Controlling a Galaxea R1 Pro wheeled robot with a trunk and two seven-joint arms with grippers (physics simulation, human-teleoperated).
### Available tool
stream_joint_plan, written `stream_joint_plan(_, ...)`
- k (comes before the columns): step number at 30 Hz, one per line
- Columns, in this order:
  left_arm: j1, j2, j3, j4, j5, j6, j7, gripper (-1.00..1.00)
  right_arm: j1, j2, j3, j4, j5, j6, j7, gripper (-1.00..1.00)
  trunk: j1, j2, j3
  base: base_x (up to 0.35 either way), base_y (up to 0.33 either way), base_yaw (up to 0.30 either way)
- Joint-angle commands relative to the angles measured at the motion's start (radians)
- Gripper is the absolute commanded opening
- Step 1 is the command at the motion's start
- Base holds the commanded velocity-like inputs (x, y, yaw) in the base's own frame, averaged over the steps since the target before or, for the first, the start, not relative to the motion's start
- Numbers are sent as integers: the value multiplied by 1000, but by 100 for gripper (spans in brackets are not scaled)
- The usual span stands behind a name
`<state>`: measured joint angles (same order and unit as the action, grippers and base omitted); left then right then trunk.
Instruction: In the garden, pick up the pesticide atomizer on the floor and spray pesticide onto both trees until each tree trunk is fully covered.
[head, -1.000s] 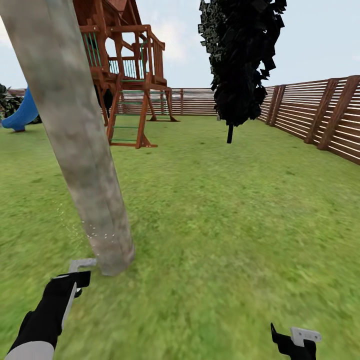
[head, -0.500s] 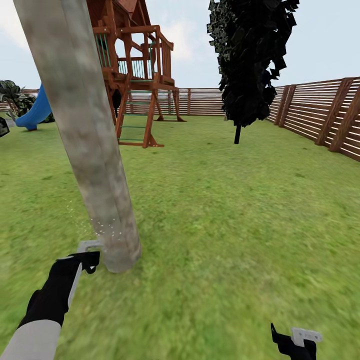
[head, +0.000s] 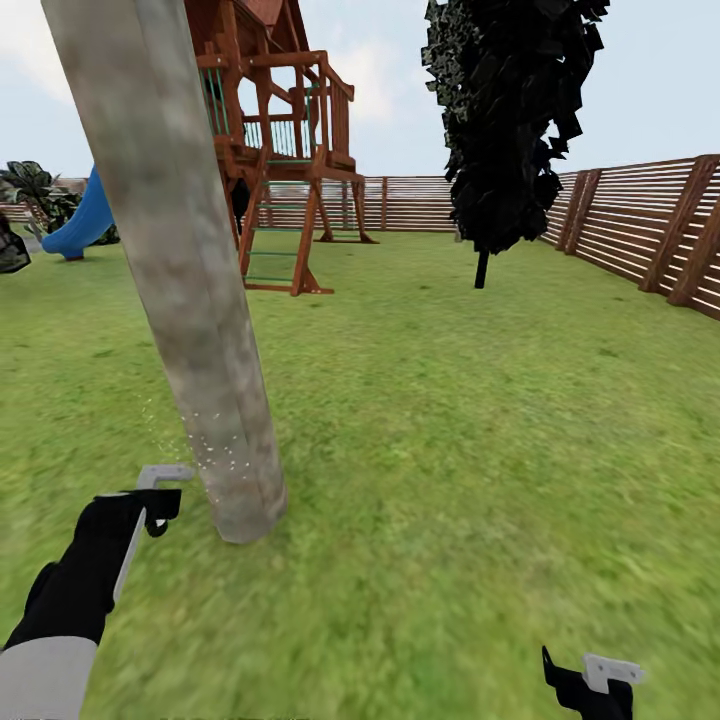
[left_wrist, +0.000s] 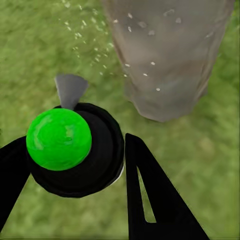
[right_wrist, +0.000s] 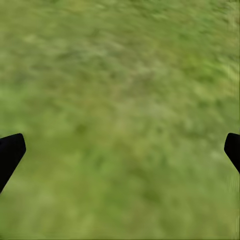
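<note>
Tree trunk (head: 190, 300) left, playset (head: 285, 150) behind

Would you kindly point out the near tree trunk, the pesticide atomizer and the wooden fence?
tree trunk (head: 190, 300), head view, middle of the column.
pesticide atomizer (left_wrist: 59, 139), left wrist view, green top.
wooden fence (head: 640, 225), head view, slatted panel.
</note>
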<state>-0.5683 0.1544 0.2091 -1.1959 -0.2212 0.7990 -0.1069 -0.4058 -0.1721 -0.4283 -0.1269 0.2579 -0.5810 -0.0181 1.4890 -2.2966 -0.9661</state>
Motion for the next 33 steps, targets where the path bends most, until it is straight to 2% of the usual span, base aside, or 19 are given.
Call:
stream_joint_plan(1, -4, -11, -30, -22, -14, 7, -10, -100, -1, 0, -7, 1, 11, -3, -2, 100, 0, 0, -1, 0, 0, 266)
stream_joint_plan(3, -9, -37, -70, -58, -15, 54, -9, -100, -1, 0, -7, 1, 11, -3, -2, 100, 0, 0, -1, 0, 0, 197)
stream_joint_plan(5, -10, -48, -92, -86, -16, 108, -9, -100, -1, 0, -7, 1, 11, -3, -2, 100, 0, 0, -1, 0, 0, 56)
stream_joint_plan(10, 3, -49, -101, -88, -19, 123, 2, -100, -1, 0, -7, 1, 11, -3, -2, 100, 0, 0, -1, 87, -178, 6)
stream_joint_plan(13, 32, -50, -99, -59, -20, 115, 6, -100, -1, 0, -6, 1, 11, -3, -2, 100, 0, 0, -1, 45, -265, 0)
stream_joint_plan(15, 36, -49, -93, -7, -19, 92, 8, -100, -1, 0, -6, 1, 11, -3, -2, 100, 0, 0, -1, 7, -273, 0)
stream_joint_plan(16, 37, -47, -81, 53, -18, 38, 13, -100, -1, 0, -7, 1, 11, -3, -2, 100, 0, 0, -1, 2, -274, 0)
stream_joint_plan(17, 36, -46, -52, 100, -17, -7, 21, -100, -1, 0, -6, 1, 11, -3, -2, 100, 0, 0, -1, 1, -275, 0)
stream_joint_plan(18, 36, -47, 2, 163, -16, -62, 31, -100, -1, 0, -6, 1, 11, -3, -2, 100, 0, 0, -1, 0, -275, 0)
stream_joint_plan(19, 36, -48, 27, 195, -17, -91, 34, -100, -1, 0, -6, 1, 11, -3, -2, 100, 0, 0, -1, 0, -275, 0)
stream_joint_plan(21, 36, -46, 50, 232, -17, -123, 38, -100, -1, 0, -7, 1, 11, -3, -2, 100, 0, 0, -1, 0, -275, 18)
stream_joint_plan(27, 36, -49, 50, 241, -17, -127, 75, -100, -1, 0, -6, 1, 11, -3, -2, 100, 0, 0, -1, 0, -275, 217)
stream_joint_plan(30, 36, -49, 50, 290, -17, -128, 83, -100, -1, 0, -6, 1, 11, -3, -2, 100, 0, 0, -1, 0, -275, 260)
stream_joint_plan(33, 36, -49, 50, 299, -17, -129, 84, -100, -1, 0, -7, 1, 11, -3, -2, 100, 0, 0, -1, 77, -265, 52)
